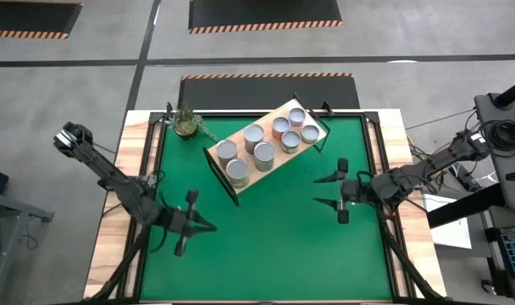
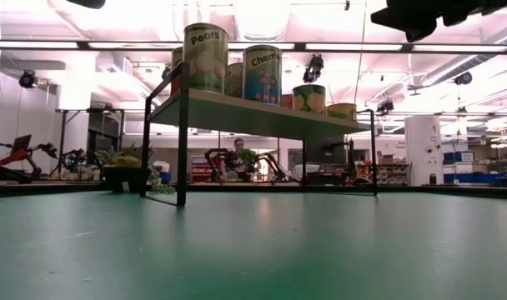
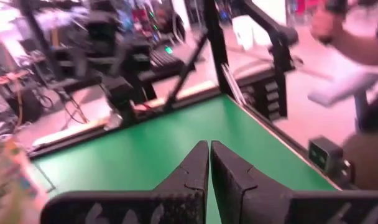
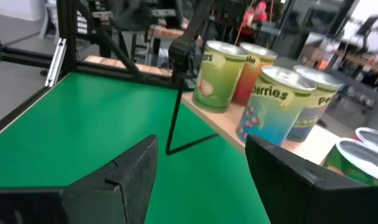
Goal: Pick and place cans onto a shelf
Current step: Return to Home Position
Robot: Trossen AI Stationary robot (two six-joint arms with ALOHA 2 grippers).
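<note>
Green mat (image 1: 266,241), cans (image 1: 263,153) on shelf (image 1: 273,162)

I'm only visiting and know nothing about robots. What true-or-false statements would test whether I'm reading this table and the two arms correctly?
1. All eight small silver-topped tins stand on the light-wood shelf board. True.
2. The right gripper holds a tin. False: it is open and empty, over the green table mat.
3. The left gripper is shut. True.
4. The small green potted plant stands on the shelf board. False: it stands on the table, beside the board's end.
</note>
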